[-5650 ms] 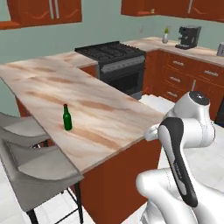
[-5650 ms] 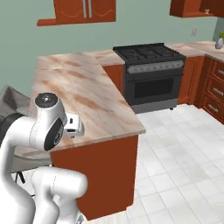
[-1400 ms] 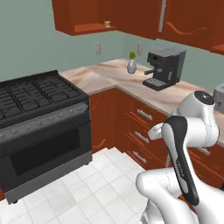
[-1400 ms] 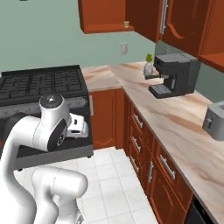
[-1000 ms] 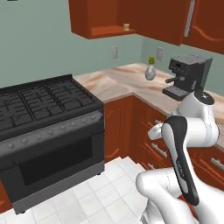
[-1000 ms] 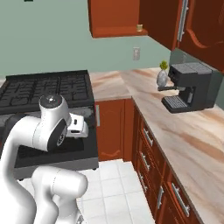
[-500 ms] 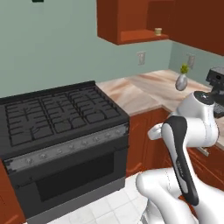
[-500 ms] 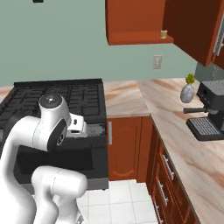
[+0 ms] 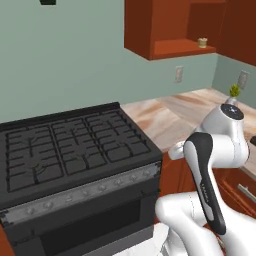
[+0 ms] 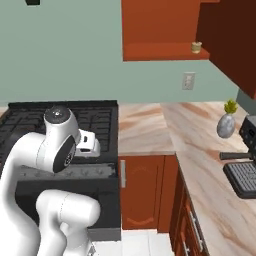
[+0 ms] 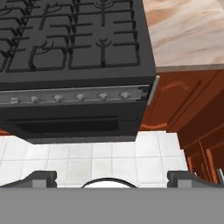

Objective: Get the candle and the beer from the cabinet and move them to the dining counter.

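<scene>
The tiny squat tan-beige candle [image 9: 202, 42] is sitting on the open shelf of the reddish-brown wooden wall cabinet [image 9: 155, 30], high up on the wall. It is standing straight up, with its short length pointing up and down. In the right base view the candle [image 10: 196, 47] is sitting near the right end of that shelf, close to the darker cabinet [image 10: 150, 25] part beside it. It is too small to tell more about its top.

The two-finger gripper [image 11: 112, 177] is pointing down at the white tiled floor [image 11: 87, 155] in front of the black gas stove [image 11: 74, 65]. Its two small dark fingers [image 11: 41, 177] are standing wide apart, and they are holding nothing.

The stove [image 9: 70, 155] is sitting under the green wall, and a beige-pink marble-veined countertop [image 9: 165, 117] is lying just beside it. A small green plant in a grey round pot [image 10: 226, 122] is standing on that countertop [image 10: 150, 125], well below the candle and to its right
</scene>
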Motion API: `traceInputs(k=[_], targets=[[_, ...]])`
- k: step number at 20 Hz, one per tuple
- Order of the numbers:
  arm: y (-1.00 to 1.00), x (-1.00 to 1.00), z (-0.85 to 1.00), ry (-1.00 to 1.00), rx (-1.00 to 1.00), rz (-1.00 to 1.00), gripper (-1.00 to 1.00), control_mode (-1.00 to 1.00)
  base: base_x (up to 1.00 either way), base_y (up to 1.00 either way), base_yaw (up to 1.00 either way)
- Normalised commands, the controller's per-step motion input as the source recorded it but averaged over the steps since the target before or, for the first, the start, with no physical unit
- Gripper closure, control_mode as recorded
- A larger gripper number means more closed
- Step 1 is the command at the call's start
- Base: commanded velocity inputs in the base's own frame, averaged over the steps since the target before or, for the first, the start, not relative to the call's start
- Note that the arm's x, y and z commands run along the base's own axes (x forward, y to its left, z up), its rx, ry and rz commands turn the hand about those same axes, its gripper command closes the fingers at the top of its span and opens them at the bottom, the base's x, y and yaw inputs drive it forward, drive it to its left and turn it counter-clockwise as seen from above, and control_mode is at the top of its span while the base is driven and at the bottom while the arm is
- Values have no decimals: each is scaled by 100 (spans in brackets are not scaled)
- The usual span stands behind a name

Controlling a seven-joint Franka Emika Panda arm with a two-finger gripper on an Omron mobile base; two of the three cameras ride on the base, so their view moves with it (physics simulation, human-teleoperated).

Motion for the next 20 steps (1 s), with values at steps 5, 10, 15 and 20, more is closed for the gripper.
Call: traceInputs(k=[5,10,15,20], targets=[[0,0,0,0,0,0,-100,100,57,-42,10],[0,0,0,0,0,0,-100,100,54,-37,11],[0,0,0,0,0,0,-100,100,60,-33,9],[0,0,0,0,0,0,-100,100,50,-44,2]])
